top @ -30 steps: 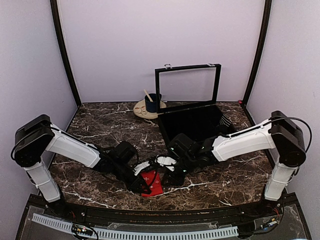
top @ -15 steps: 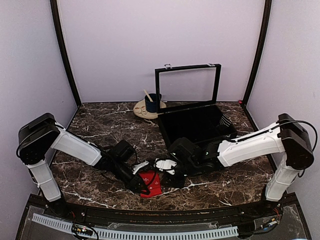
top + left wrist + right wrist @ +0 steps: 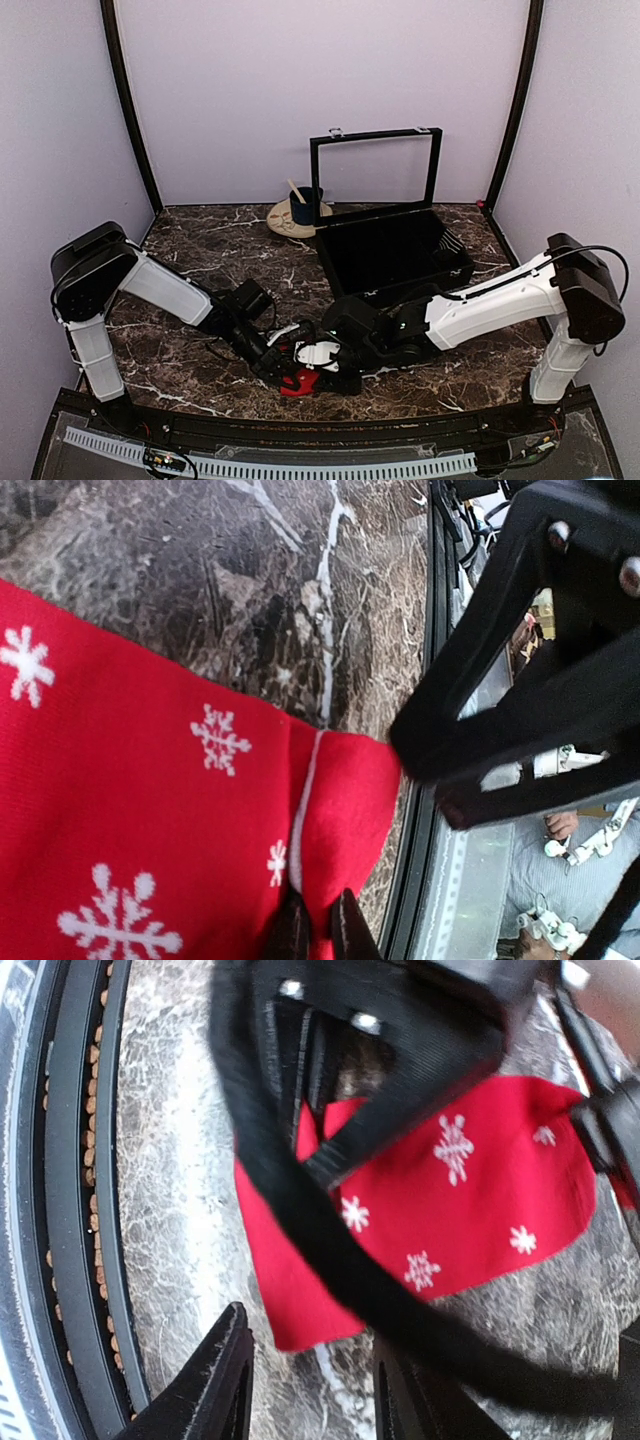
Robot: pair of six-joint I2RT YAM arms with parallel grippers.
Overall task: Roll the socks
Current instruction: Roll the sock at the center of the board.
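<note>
As seen from above, got small red snowflake-print fabric socks lying on dark veined marble tabletop, near front edge. Pinched at folded hem by fully closed left gripper. Flanked by right gripper, jaws parted, holding nothing.

Red socks with white snowflakes, dark white-veined marble table, black box
</note>
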